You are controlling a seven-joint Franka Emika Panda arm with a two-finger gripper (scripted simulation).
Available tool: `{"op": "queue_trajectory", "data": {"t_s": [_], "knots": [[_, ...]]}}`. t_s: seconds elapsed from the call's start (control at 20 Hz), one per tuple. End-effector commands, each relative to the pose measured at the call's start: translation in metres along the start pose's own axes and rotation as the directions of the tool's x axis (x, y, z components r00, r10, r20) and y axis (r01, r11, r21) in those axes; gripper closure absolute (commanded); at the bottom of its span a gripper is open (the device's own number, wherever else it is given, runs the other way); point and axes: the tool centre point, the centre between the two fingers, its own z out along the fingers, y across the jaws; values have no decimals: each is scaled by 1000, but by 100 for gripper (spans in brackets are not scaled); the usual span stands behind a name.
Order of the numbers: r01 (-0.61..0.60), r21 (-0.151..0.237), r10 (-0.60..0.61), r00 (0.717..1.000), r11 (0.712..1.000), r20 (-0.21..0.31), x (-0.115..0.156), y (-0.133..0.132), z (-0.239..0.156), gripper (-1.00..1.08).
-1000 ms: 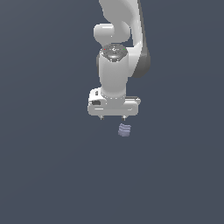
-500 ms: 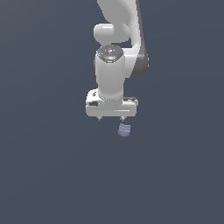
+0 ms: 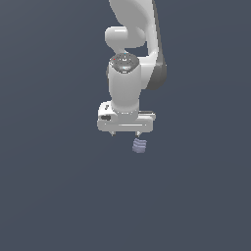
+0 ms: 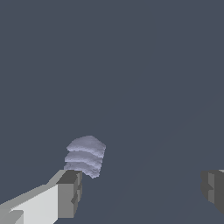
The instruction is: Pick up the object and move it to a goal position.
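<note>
The object (image 3: 139, 145) is a small pale lavender-blue ridged block resting on the dark grey floor. In the exterior view my white gripper (image 3: 125, 133) hangs just above it, with the block under the fingertip on the exterior view's right. In the wrist view the object (image 4: 85, 156) lies just beyond one grey fingertip (image 4: 70, 193), outside the gap, while the other fingertip (image 4: 213, 188) is far across. The gripper (image 4: 142, 190) is open and empty, with nothing between the jaws.
The floor (image 3: 59, 196) is a plain dark grey surface all around. The white arm (image 3: 128, 73) rises above the gripper. No other objects or goal marker show.
The gripper has come down a little toward the object. The object has not moved, and the jaws have stayed open.
</note>
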Motion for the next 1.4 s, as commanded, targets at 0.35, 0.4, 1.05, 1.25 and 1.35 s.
{"op": "queue_trajectory", "data": {"t_s": [0.35,0.4,1.05,1.25,1.35], "knots": [[-88,-4,88,996,996,14,-9,-29,39,-92],[-102,-5,102,995,995,16,-11,-34,45,-92],[-207,-15,207,978,978,29,-28,-66,90,-92],[-207,-15,208,978,978,30,-28,-67,91,-92],[-207,-15,208,978,978,30,-28,-67,92,-92]]}}
